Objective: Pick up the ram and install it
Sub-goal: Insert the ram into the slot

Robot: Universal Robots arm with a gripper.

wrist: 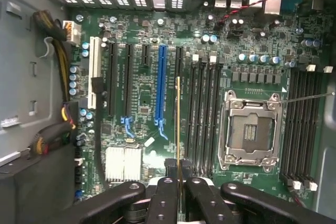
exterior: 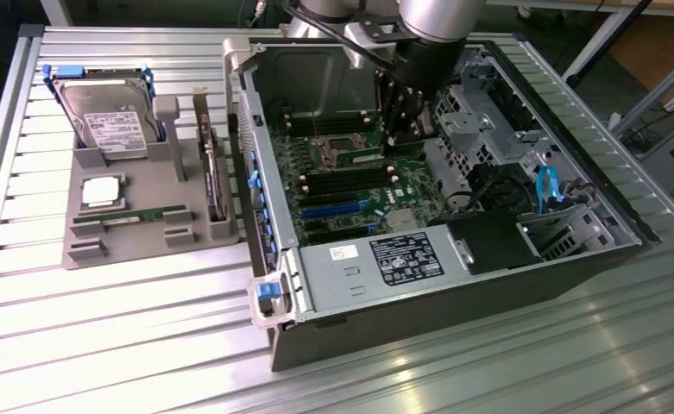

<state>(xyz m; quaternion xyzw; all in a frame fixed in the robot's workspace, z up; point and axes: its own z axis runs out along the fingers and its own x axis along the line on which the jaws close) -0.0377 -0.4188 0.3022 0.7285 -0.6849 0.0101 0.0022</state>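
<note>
Above the motherboard (wrist: 142,40), inside the open case (exterior: 429,302), the gripper (wrist: 179,184) pinches the ram (wrist: 179,124) between its fingers (wrist: 164,198). The wrist view shows the ram edge-on as a thin gold line running out from the fingertips. This line lies parallel to the black memory slots (wrist: 202,114) and just beside the nearest of them. It falls between those slots and the blue expansion slot (wrist: 161,82). Whether the ram touches a slot cannot be told. The empty CPU socket (wrist: 251,127) lies on the far side of the same slot group.

At the upper centre of the exterior view, the arm (exterior: 440,26) reaches down into the case. The gripper (exterior: 412,129) hangs low over the board, near the middle of the case.

Toward the exterior view's left, a grey tray (exterior: 89,250) rests on the slatted table (exterior: 84,345), just beside the case. The tray holds:
- a hard drive (exterior: 106,116) with blue rails, at its upper end;
- a silver CPU (exterior: 103,191), at the middle;
- a second green stick (exterior: 141,212), standing on edge below the CPU.
</note>
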